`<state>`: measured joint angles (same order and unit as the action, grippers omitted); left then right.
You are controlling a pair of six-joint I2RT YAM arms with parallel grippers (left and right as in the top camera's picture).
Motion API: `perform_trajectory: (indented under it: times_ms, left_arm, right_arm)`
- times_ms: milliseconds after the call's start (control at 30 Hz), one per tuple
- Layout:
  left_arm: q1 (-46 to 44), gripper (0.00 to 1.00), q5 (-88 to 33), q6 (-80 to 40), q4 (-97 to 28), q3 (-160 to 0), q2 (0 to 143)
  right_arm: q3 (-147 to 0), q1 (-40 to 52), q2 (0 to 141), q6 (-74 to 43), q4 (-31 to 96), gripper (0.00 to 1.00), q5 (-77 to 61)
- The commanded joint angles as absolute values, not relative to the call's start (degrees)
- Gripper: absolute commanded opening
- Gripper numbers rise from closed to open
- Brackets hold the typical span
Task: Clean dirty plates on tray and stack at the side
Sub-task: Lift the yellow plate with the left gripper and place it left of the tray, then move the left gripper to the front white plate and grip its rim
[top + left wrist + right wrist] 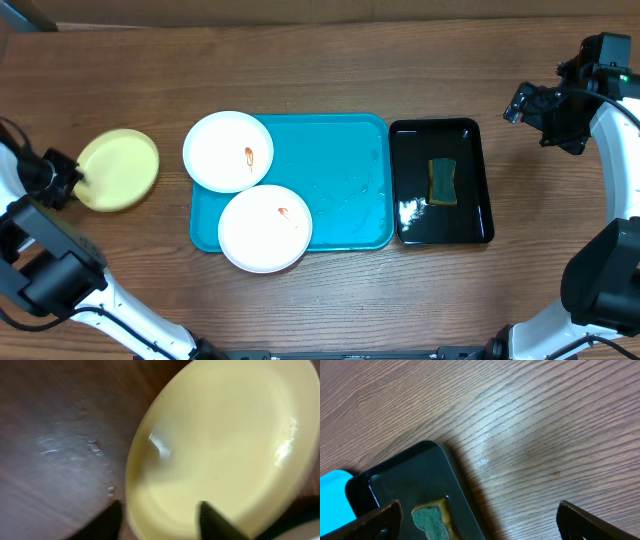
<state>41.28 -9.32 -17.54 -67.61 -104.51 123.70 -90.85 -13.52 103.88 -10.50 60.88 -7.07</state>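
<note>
The pale yellow plate [118, 168] lies on the table left of the turquoise tray [345, 170] and shows no smear. It fills the left wrist view [225, 445]. My left gripper [66, 180] is open at its left rim [160, 525], one finger outside the rim and one over the plate's inside. Two white plates [228, 150] [265, 228], each with an orange-brown smear, rest on the tray's left part and overhang its rim. My right gripper [522, 104] is open and empty above the table, right of the trays [477, 520].
A narrow black tray [410, 215] stands right of the turquoise tray and holds a green-and-yellow sponge [442, 181]. The right wrist view shows the black tray's corner [405, 480], the sponge [432, 520] and a bit of the turquoise tray [332, 495].
</note>
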Motion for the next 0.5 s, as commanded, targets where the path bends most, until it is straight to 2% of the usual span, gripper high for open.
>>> perform_trajectory:
  times_ms: [0,67,133,300,367,467]
  left_arm:
    - [38.1,0.81,-17.8,-11.3,-67.2,-104.4,121.8]
    - [36.6,0.85,-20.3,-11.3,-67.5,-104.9,121.8]
    - [34.4,0.85,-22.2,-10.1,-68.1,-105.6,121.8]
    - [26.6,0.79,-21.8,-8.4,-71.0,-107.3,121.1]
    - [21.5,0.72,-20.6,-8.1,-72.9,-107.3,120.7]
    - [15.4,0.71,-18.6,-8.1,-75.7,-107.3,120.6]
  right_arm:
    - [-91.1,-13.9,102.9,-10.7,60.6,1.00,-7.1]
    - [-91.1,-13.9,102.9,-10.7,60.6,1.00,-7.1]
    - [-91.1,-13.9,102.9,-10.7,60.6,1.00,-7.1]
    - [-91.1,-13.9,102.9,-10.7,60.6,1.00,-7.1]
    - [-91.1,-13.9,102.9,-10.7,60.6,1.00,-7.1]
    - [-91.1,-13.9,102.9,-10.7,60.6,1.00,-7.1]
